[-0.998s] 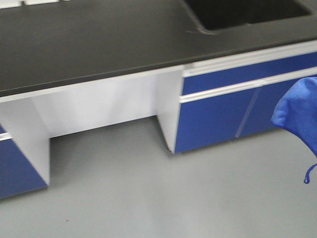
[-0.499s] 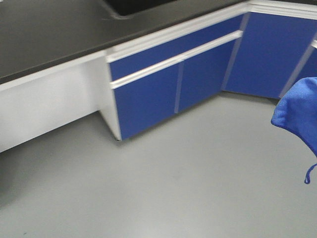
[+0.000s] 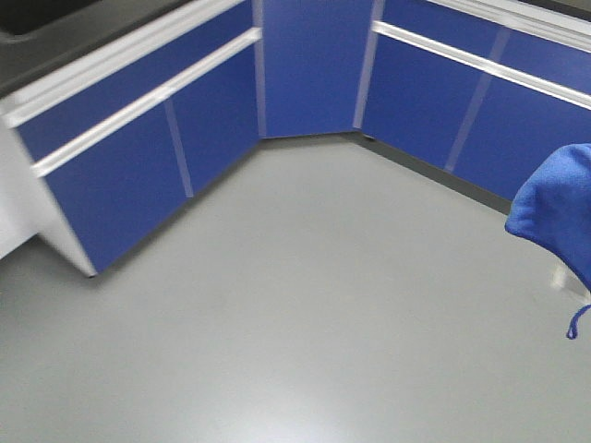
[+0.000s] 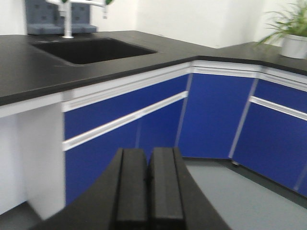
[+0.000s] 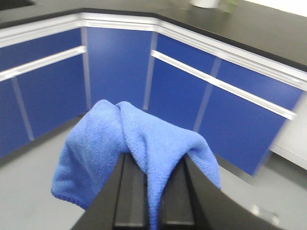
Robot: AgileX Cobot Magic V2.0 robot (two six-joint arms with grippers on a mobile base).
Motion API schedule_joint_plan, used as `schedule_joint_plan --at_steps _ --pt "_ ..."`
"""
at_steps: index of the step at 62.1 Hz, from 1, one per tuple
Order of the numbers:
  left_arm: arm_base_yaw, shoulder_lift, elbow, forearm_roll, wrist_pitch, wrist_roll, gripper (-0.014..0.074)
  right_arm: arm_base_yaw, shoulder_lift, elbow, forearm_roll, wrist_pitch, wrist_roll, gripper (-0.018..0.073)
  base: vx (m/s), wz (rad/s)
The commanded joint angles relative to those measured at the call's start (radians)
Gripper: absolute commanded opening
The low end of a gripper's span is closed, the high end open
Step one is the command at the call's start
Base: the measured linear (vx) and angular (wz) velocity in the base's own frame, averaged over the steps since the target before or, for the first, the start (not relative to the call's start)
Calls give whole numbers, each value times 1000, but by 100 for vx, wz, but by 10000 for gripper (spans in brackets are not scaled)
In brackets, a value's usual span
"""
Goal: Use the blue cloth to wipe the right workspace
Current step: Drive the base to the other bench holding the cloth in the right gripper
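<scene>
Cloth gripped, wiping not begun

Blue cabinets [image 3: 138, 157] line the grey floor [image 3: 305, 305]. The right end effector [image 5: 149, 194] grips the blue cloth [image 5: 129, 139], draped limp over its fingers [image 5: 125, 196]: soft, light, best pinched at a bunched fold. The left end effector [image 4: 148, 177] is closed, empty.

The front view has swung rightward: the black countertop [image 3: 74, 37] has shrunk to a sliver at 10 o'clock, the white kneehole is gone, and the blue corner panel [image 3: 309, 65] now sits at 12 o'clock, a second cabinet run [image 3: 462, 101] at 2 o'clock.
</scene>
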Motion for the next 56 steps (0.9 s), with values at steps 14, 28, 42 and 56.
schedule_joint_plan --at_steps 14,28,42,56 --pt "-4 -17 32 0 -86 -8 -6 -3 4 -29 0 -76 -4 0 -16 -62" --pt "-4 -17 32 0 -86 -8 -6 -3 4 -29 0 -76 -4 0 -16 -65" --pt "-4 -17 32 0 -86 -8 -6 -3 4 -29 0 -76 -4 0 -15 -58" --pt "-4 -17 32 0 -86 -8 -6 -3 4 -29 6 -75 -4 0 -11 -40"
